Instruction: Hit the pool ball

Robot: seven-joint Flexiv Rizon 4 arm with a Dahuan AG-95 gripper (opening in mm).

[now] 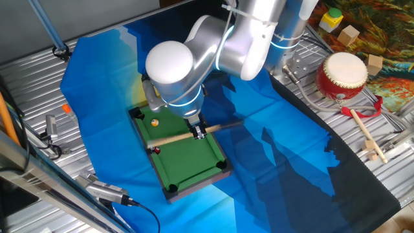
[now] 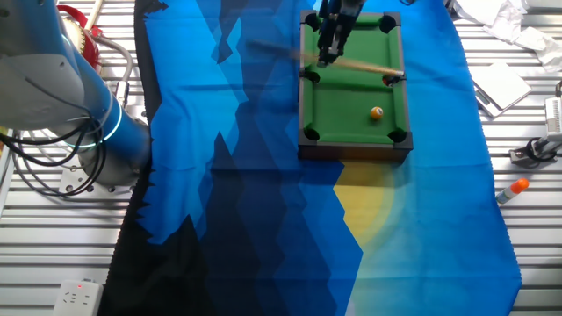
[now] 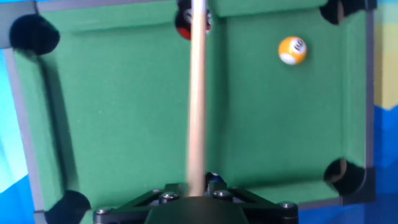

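A small green pool table [image 1: 194, 155] stands on a blue cloth. The pool ball [image 3: 292, 50], orange-yellow with a pale spot, lies on the felt near one end; it also shows in one fixed view [image 1: 154, 122] and the other fixed view [image 2: 377, 112]. My gripper [image 3: 198, 186] is shut on the wooden cue stick [image 3: 197, 93], which lies across the table's width. The cue's tip reaches a red ball [image 3: 185, 28] at a side pocket. The pool ball sits off to the right of the cue, apart from it.
Black pockets mark the corners of the table [image 3: 34, 32]. A red drum [image 1: 343, 74], a wooden stick [image 1: 365, 133] and wooden blocks [image 1: 349, 35] lie on the metal bench to the right. An orange-capped marker [image 2: 512, 189] and cables lie beside the cloth.
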